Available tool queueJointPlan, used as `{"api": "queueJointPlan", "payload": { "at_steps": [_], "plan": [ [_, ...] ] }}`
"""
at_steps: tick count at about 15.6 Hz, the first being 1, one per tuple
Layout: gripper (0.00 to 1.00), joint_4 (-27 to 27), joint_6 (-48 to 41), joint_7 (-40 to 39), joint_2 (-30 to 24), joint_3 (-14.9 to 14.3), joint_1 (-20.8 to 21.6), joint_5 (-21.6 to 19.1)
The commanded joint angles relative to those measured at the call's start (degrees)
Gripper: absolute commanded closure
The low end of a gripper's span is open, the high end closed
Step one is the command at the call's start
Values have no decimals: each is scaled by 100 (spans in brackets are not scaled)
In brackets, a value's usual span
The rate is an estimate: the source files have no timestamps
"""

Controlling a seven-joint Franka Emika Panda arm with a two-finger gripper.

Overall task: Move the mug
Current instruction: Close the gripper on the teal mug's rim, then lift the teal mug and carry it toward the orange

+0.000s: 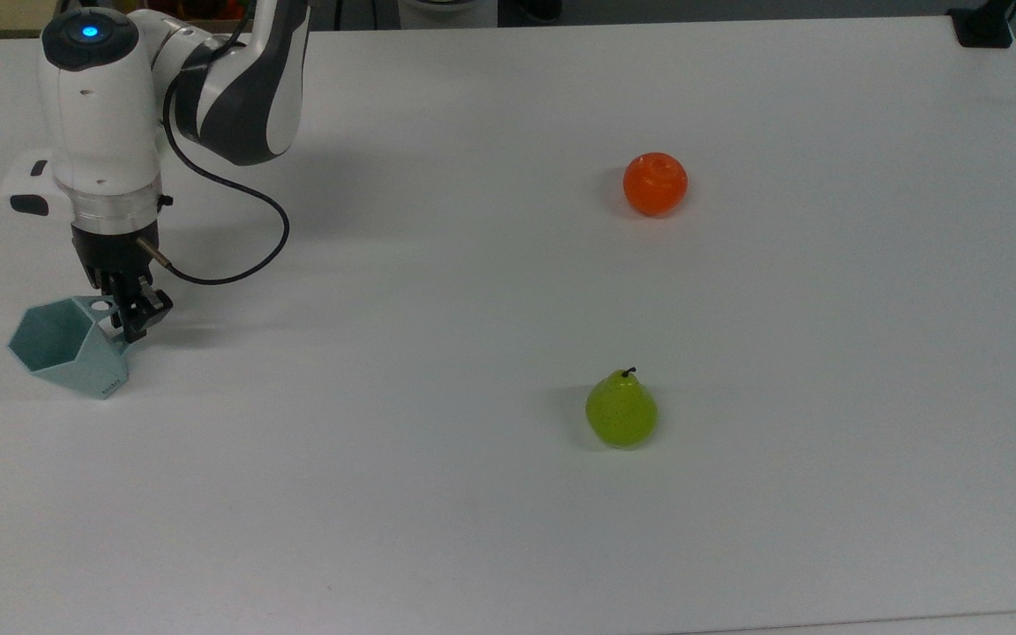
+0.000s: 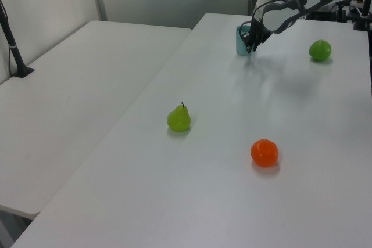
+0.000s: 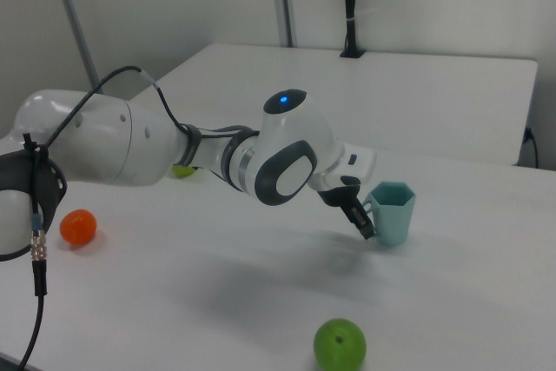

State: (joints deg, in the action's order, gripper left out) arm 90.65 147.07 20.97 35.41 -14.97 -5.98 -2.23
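The pale blue-green faceted mug [image 1: 63, 347] stands upright near the top view's left table edge, also seen in the left view as the mug [image 2: 240, 40] and in the right view as the mug [image 3: 392, 213]. My gripper [image 1: 132, 319] points down at the mug's right side in the top view, shut on the small handle [image 1: 100, 306] with the round hole. In the right view the gripper [image 3: 362, 217] meets the mug on the right view's left side. In the left view the gripper [image 2: 250, 43] is just right of the mug.
An orange [image 1: 654, 183] and a green pear [image 1: 620, 412] lie far off toward the top view's right. A round green fruit [image 2: 319, 50] sits right of the gripper in the left view. A black cable [image 1: 235, 229] loops from the wrist. A black clamp [image 1: 984, 26] marks the far corner.
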Motion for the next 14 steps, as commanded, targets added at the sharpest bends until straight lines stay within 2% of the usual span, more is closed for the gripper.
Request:
{"api": "queueJointPlan", "payload": {
  "at_steps": [1, 8, 12, 14],
  "plan": [
    [95, -4, 121, -6, -17, 12, -26, 152],
    [100, -4, 112, -6, -157, 65, -9, 170],
    [100, 40, -2, 12, -683, 301, 18, 170],
    [100, 40, -396, 3, -1026, 433, 62, 170]
  ]
}}
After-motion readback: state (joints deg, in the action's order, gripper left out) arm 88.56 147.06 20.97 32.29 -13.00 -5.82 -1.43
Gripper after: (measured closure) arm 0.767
